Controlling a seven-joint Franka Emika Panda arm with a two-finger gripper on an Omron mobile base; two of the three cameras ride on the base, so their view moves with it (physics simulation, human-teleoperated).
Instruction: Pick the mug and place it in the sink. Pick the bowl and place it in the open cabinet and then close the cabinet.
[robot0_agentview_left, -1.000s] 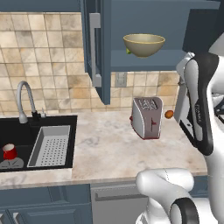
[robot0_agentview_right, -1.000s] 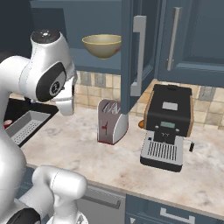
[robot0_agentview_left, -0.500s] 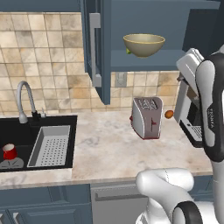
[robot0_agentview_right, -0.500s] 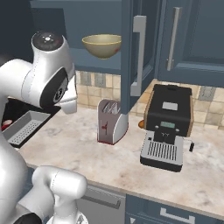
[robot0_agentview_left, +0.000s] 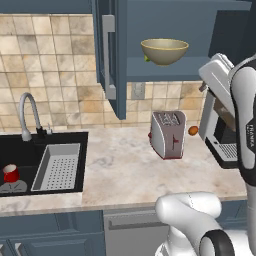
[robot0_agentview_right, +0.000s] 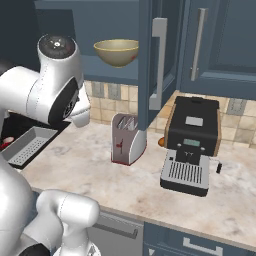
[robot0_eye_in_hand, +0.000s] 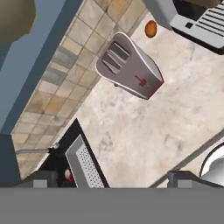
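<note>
Gripper (robot0_eye_in_hand: 112, 178) jaws stand wide apart, holding nothing; bowl (robot0_agentview_left: 164, 51) sits in the open cabinet (robot0_agentview_left: 111, 55), mug (robot0_agentview_left: 10, 173) at the sink's (robot0_agentview_left: 30, 150) 8 o'clock corner.

White arm (robot0_agentview_left: 245, 115) swung further right in the left base view, upper link now upright at the frame edge, covering less of the coffee machine (robot0_agentview_left: 222, 135), elbow lifted higher in the right base view

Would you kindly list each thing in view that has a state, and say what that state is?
mug: upright in the sink, beside the grey tray.
bowl: upright on the cabinet shelf.
cabinet: door open.
gripper: open, holding nothing, above the counter.
toaster: upright, slots empty.
faucet: no water running.
</note>
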